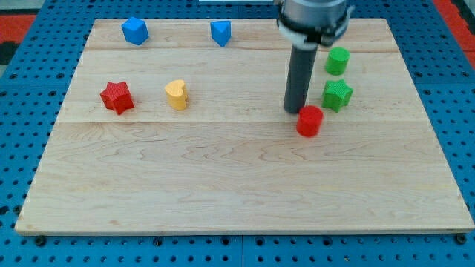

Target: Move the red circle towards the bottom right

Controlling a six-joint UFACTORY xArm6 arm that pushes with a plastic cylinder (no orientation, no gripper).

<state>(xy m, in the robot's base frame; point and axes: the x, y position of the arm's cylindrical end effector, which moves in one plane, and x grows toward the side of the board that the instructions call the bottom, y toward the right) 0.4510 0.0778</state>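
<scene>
The red circle block [309,122] lies on the wooden board, right of centre. My tip [293,111] is down on the board, touching or nearly touching the red circle's upper left edge. The dark rod rises from there to the view's top.
A green star block [337,95] lies just up and right of the red circle, with a green round block [338,61] above it. A red star block [117,97] and a yellow heart block [177,95] lie at the left. Two blue blocks [135,31] [220,33] lie near the top edge.
</scene>
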